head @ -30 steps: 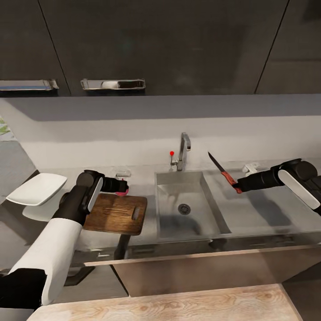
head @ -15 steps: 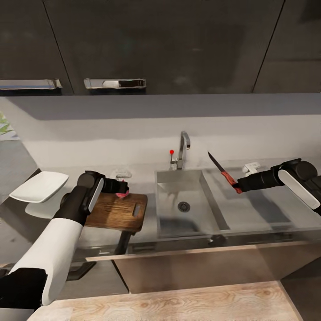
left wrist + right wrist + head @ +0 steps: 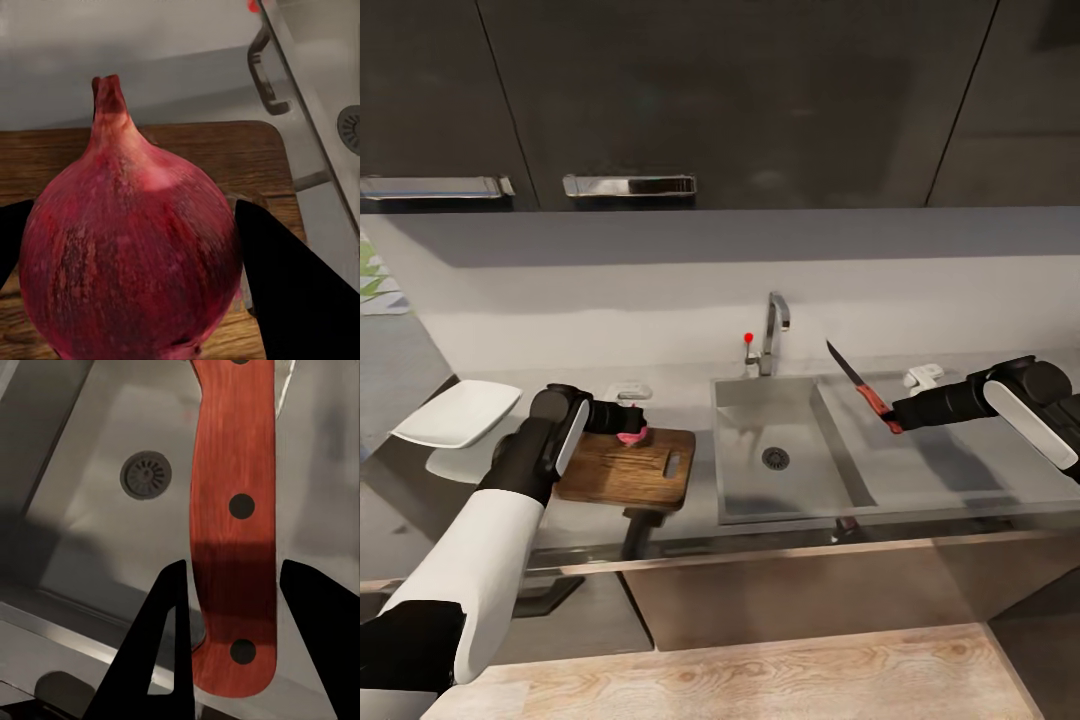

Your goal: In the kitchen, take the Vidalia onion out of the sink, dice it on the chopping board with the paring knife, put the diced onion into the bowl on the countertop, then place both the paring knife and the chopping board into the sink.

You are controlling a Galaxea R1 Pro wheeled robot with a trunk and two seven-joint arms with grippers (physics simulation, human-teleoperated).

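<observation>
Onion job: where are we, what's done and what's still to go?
Done: the Vidalia onion is out of the sink. In hand: the left gripper holds it over the chopping board; the right gripper holds the paring knife aloft beside the sink. Left: dicing, filling the bowl, sinking knife and board.

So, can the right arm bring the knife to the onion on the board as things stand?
Probably yes. The right gripper holds the knife above the counter right of the sink. Only the open basin lies between it and the onion, held by the left gripper over the board.
</observation>
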